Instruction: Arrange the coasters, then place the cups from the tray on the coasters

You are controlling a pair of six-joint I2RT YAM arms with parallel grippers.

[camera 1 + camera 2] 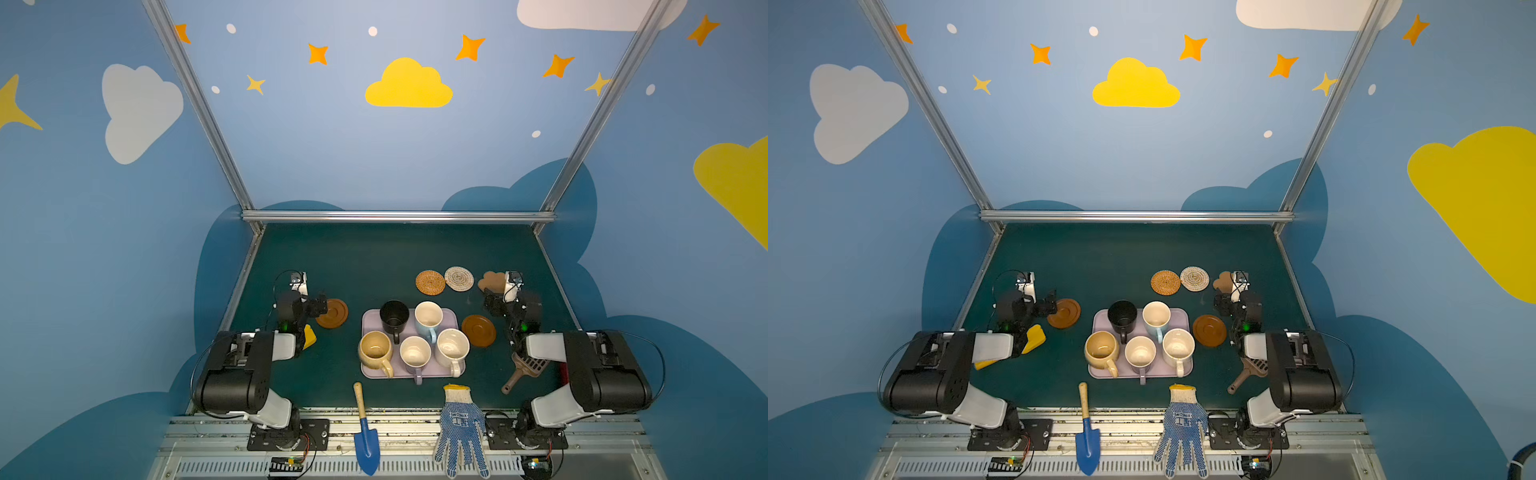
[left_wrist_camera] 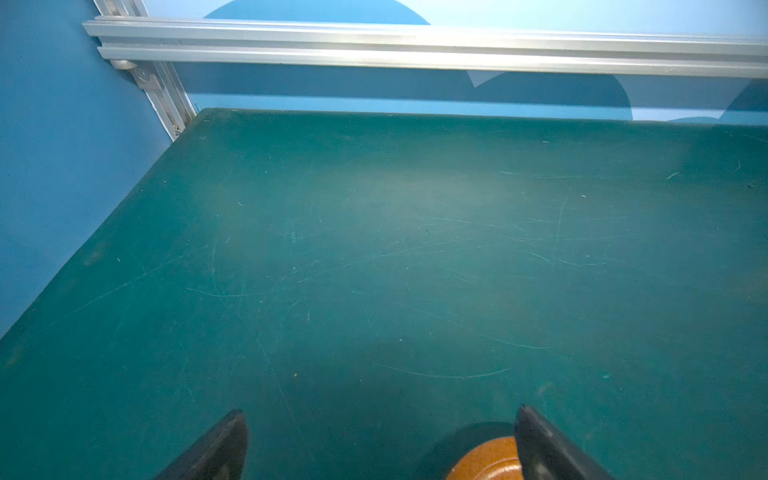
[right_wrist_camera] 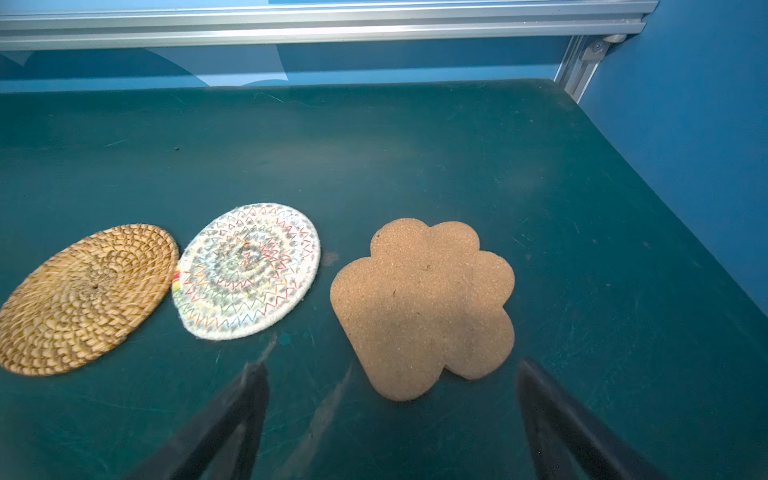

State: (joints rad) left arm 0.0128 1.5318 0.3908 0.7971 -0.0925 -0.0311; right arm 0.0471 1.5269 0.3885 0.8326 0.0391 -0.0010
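Your left gripper (image 1: 321, 304), at the tray's (image 1: 369, 322) 10 o'clock, and right gripper (image 1: 491, 301), at 2 o'clock, hang with fingers (image 3: 548, 415) spread and empty beside coasters (image 1: 334, 313), presumably since arranging precedes cups (image 1: 428, 318).

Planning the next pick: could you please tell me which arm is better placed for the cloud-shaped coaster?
Probably the right: its open jaws hover just short of the cloud-shaped coaster; the left arm sits across the tray.
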